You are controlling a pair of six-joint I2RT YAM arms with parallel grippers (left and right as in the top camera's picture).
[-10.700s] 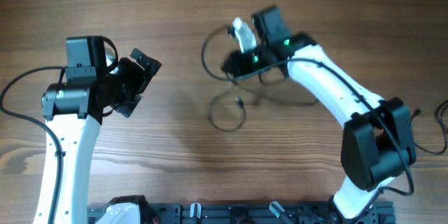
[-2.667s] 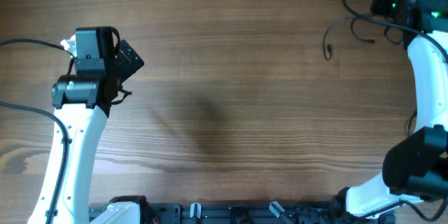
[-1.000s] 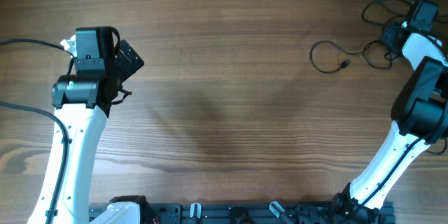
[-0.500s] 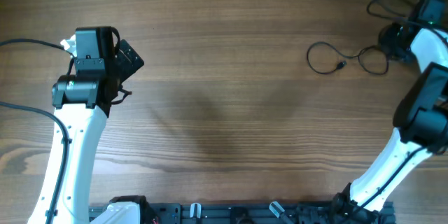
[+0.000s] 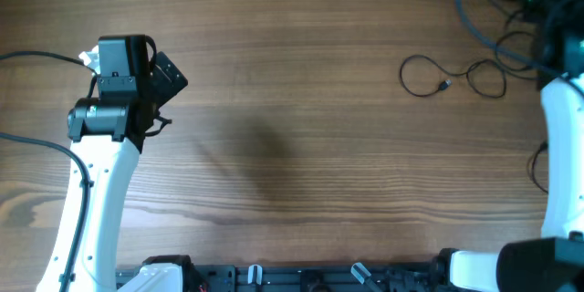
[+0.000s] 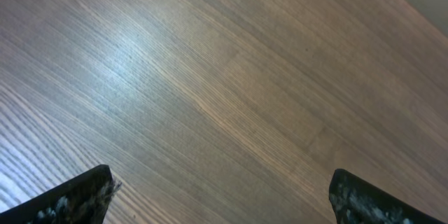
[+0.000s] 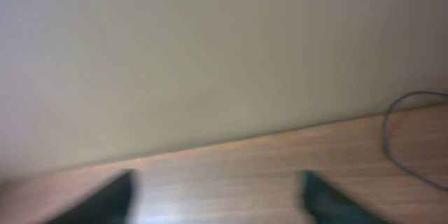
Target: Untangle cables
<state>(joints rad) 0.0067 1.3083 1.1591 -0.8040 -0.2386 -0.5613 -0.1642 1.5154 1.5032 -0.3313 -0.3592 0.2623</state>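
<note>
The right gripper [image 7: 217,197] shows only its two dark fingertips [image 7: 108,197], blurred and cut by the lower edge. They stand well apart and nothing is between them. Beyond them is a strip of the brown wooden table [image 7: 245,161], then a plain pale wall [image 7: 175,56]. A thin dark arc of cable [image 7: 395,136] curves in at the right edge; I cannot tell which cable it belongs to. From overhead this gripper sits in the top right corner, partly out of the picture and hard to make out.

The left gripper [image 6: 220,199] has black, rough-looking fingertips [image 6: 77,197], also spread wide over bare wood with fine straight grain, holding nothing.

The thin black cable [image 5: 444,84] lies flat on the table near the right arm, free of both grippers. It forms a round loop, a small plug in the middle, and a second smaller loop. A thicker dark cable [image 5: 463,9] bends from the top edge down toward it; its ends are hidden.
</note>
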